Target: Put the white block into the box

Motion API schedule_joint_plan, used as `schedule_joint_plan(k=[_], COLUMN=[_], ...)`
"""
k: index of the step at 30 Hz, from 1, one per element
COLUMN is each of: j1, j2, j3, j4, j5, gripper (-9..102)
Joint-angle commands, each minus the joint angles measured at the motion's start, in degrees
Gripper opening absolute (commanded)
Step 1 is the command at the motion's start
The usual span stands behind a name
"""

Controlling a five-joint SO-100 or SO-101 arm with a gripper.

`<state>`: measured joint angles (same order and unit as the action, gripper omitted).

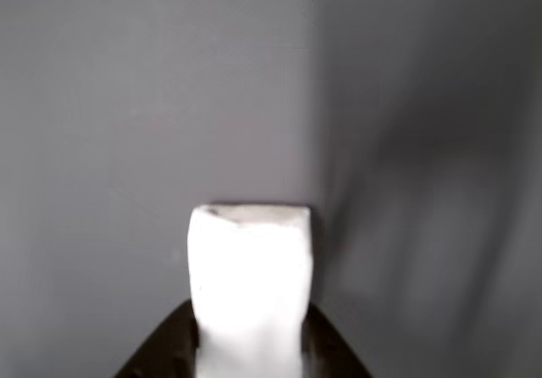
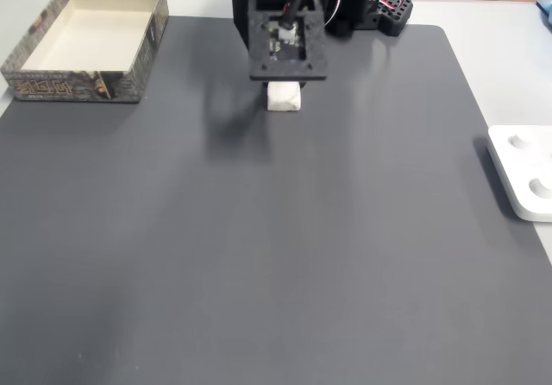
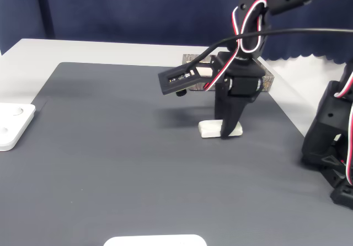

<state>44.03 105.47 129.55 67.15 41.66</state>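
1. The white block (image 3: 219, 128) lies flat on the dark grey mat (image 2: 285, 255) that covers the worktop, so it is not in the box (image 2: 86, 85) yet.
2. In the fixed view from the front, the box stands at the mat's far left corner, well apart from the block, and nothing lies inside it.
3. The jaws (image 3: 230, 130) are down at the block. In the side fixed view the dark fingers (image 3: 231, 116) reach to mat level, crossing the block's right part. In the other view the block (image 1: 250, 285) rises between two dark jaw parts that sit close against its sides.
4. The jaws already press on the block and do not only straddle it.
5. As I judge it, the reach is done. Still to do: the lift, the carry to the box and the release.
6. A white device (image 2: 524, 171) with round dimples, at the mat's right edge far from the box, plays no part.
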Motion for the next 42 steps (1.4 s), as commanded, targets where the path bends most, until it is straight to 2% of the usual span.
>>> schedule_joint_plan(k=[1,13,22,33,42], j1=[2.37,7.91,21.36,32.96,37.53], j2=[6.06,10.02,9.05,-12.04,-31.82], j3=[-6.15,-17.14,-24.26,-46.85,-65.65], j4=[5.01,11.07,18.02,19.34,18.90], j5=[0.53,0.53,3.34,11.43,18.37], gripper=[-2,-2,-2,-2,-2])
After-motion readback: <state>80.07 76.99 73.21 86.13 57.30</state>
